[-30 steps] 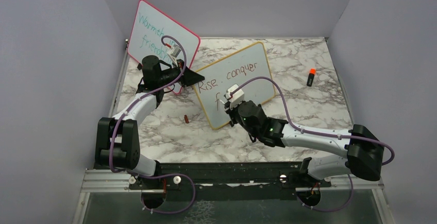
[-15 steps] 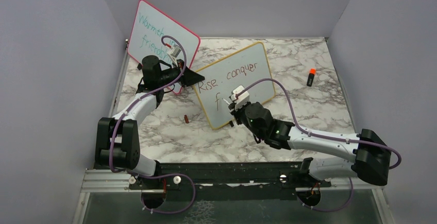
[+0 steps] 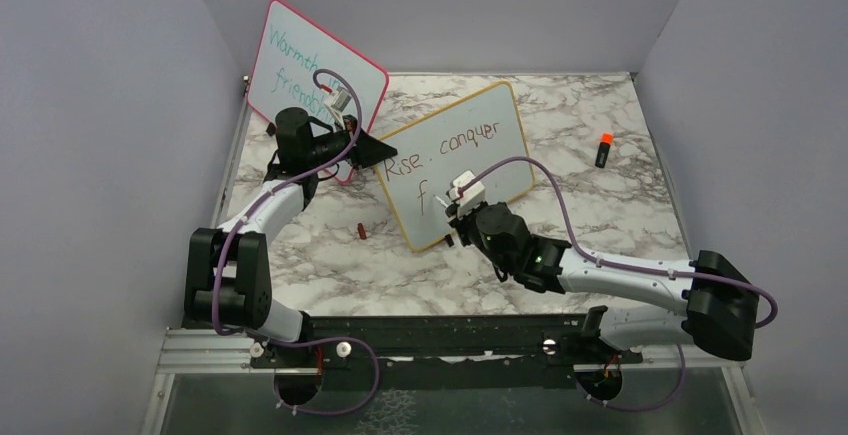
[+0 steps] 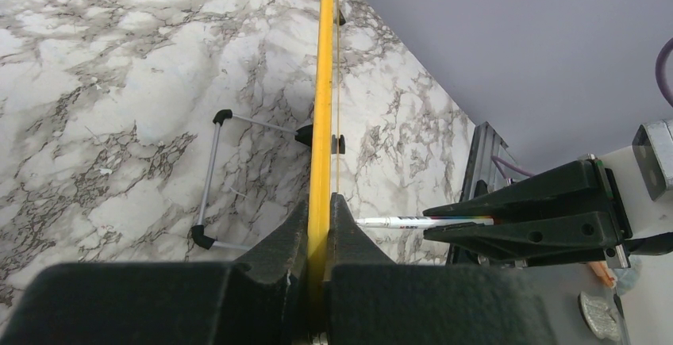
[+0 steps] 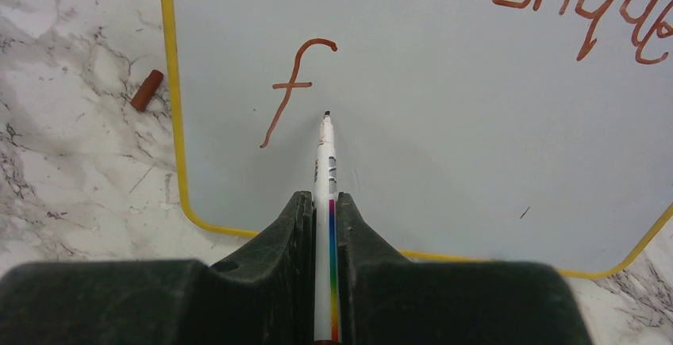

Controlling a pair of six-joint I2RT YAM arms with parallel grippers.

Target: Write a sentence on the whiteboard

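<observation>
Arms outstretched, left pincer (image 4: 320, 206) and right pincer (image 5: 322, 201) clamped.

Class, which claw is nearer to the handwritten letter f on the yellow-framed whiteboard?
Right. The right claw holds a pen whose tip sits just beside the f; the left claw clamps the yellow edge of the whiteboard, farther off.

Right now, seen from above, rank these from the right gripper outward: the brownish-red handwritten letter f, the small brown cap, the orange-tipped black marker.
1. Letter f: just left of the right gripper.
2. Brown cap: farther left.
3. Orange-tipped marker: far right.
</observation>
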